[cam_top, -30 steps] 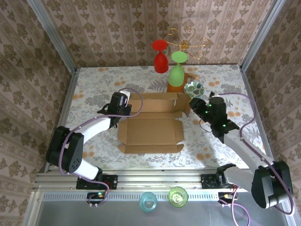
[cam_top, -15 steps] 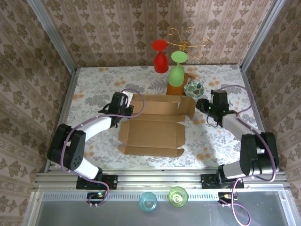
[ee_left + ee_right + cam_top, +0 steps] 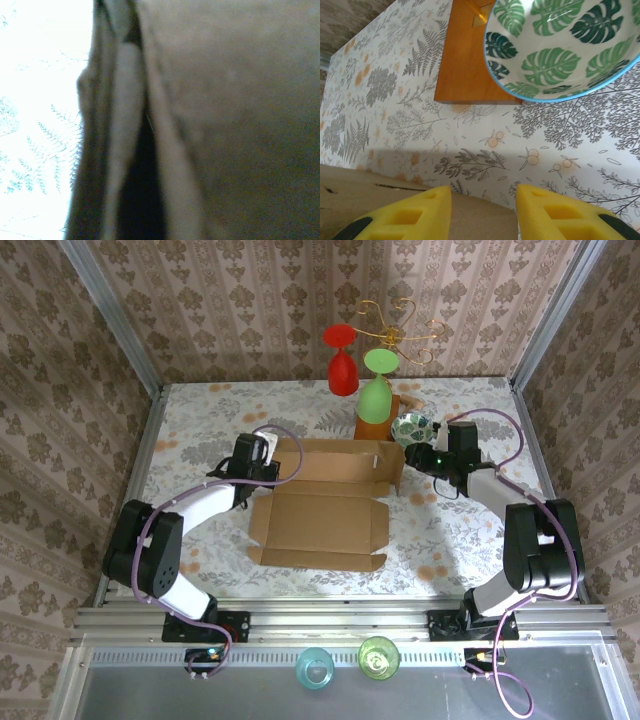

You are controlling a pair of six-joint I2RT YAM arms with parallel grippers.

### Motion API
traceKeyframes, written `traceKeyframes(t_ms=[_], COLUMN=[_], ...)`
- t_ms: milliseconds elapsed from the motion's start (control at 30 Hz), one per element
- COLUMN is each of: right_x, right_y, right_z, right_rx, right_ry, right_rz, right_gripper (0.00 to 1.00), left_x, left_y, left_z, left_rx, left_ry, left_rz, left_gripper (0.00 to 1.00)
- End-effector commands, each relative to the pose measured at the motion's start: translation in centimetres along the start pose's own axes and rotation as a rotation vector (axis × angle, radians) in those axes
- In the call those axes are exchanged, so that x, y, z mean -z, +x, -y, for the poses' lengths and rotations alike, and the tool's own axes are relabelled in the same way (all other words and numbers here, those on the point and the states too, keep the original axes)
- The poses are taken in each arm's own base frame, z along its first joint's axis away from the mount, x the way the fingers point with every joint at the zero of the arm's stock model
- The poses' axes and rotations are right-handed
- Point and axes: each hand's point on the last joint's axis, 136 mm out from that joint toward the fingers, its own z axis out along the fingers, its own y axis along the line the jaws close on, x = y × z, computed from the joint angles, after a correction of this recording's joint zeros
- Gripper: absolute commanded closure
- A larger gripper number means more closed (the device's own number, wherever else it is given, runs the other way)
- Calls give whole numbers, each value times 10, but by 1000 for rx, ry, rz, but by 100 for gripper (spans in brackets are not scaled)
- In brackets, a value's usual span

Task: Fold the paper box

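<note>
brown paper box (image 3: 320,528), green leaf-print bowl (image 3: 560,50)

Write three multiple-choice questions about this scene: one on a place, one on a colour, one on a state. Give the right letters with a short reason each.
1. Where is the bowl, seen from the box?
A. inside it
B. past its far right corner, beside the wooden base
C. at its near left corner

2. Which glasses hang upside down on the stand?
A. a red glass and a green glass
B. a blue one and a yellow one
C. two clear ones

3. In what state is the box?
A. closed
B. open, back wall upright, front flap flat
C. crushed flat

Answers:
1 B, as the right wrist view shows its rim over the base's edge.
2 A, as the top view shows both colours.
3 B, as the top view shows the box's bare floor.
</note>
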Motion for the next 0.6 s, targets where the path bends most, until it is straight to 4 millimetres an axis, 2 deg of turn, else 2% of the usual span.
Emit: traceKeyframes(t_ms=[0,300,567], right_x=[8,17,10], right_y=[9,30,45], right_z=[-18,-27,-35], right_rx=[63,150,257], right_ry=[-55,-56,-54], right_rz=[-19,-55,-116], right_gripper=[60,60,61], left_x=[-4,-5,-5], left_y=[-3,-4,-3], left_z=[-5,-5,-4], left_rx=[21,28,21], left_ry=[-16,-22,-18], left_rz=[-7,-10,-16], left_gripper=[100,100,100])
